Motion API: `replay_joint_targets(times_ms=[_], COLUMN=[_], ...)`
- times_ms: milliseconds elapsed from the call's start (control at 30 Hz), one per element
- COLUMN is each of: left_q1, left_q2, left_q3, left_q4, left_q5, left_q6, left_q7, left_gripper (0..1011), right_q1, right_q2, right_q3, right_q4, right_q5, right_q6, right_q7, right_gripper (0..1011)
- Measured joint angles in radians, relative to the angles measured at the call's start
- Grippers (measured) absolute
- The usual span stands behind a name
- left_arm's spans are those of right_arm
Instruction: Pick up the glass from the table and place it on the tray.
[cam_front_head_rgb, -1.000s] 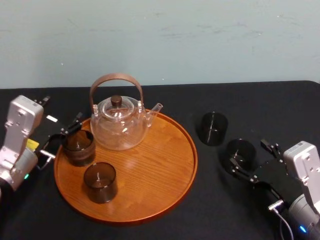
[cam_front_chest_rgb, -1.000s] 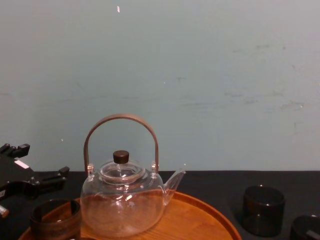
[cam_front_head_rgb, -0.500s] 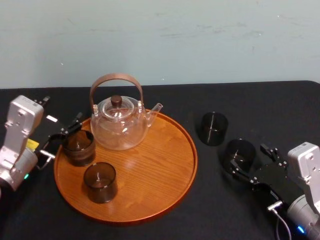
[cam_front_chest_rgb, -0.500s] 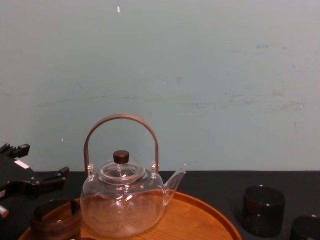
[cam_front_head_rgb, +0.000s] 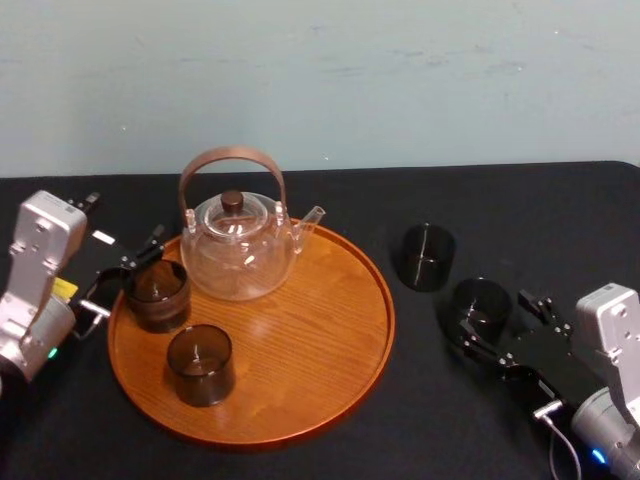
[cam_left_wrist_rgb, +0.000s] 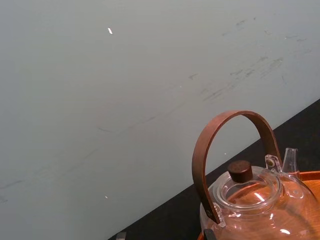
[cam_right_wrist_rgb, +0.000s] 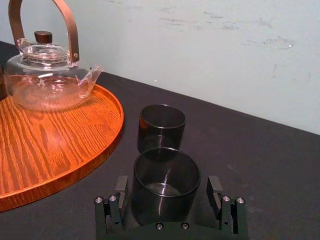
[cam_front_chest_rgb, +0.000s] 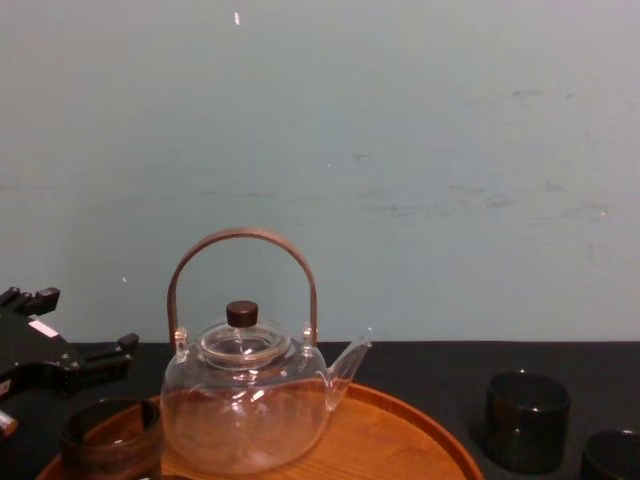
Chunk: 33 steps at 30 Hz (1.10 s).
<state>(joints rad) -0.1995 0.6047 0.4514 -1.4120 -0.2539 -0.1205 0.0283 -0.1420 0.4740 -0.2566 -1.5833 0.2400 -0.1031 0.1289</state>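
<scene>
The right gripper (cam_front_head_rgb: 497, 322) is low over the black table (cam_front_head_rgb: 560, 220) with its fingers (cam_right_wrist_rgb: 121, 186) spread wide. The glass (cam_front_head_rgb: 481, 303) stands upright on the table between them, with a small gap on each side, so nothing is held. Just beyond the fingertips stands another dark glass (cam_front_head_rgb: 427, 256). The tray (cam_front_head_rgb: 330, 350) lies to the left of this gripper and carries a teapot (cam_front_head_rgb: 238, 250). The left gripper (cam_front_head_rgb: 122, 278) is at the tray's left edge, fingers apart, just beside a third glass (cam_front_head_rgb: 157, 293) that stands on the tray.
</scene>
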Motion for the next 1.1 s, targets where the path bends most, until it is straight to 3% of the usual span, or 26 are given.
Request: replay_joint_targets(times_ms=[1100], left_q1=[0.000], left_q2=[0.000], left_q3=[0.000], left_q4=[0.000], left_q5=[0.000], left_q6=[0.000], left_q7=[0.000], left_gripper=[1001], right_q1=[0.104], right_q2=[-0.085], right_q3=[0.040], right_q4=[0.156], right_q5=[-0.026], right_q6=[-0.007], right_q7=[0.121], right_gripper=[1002])
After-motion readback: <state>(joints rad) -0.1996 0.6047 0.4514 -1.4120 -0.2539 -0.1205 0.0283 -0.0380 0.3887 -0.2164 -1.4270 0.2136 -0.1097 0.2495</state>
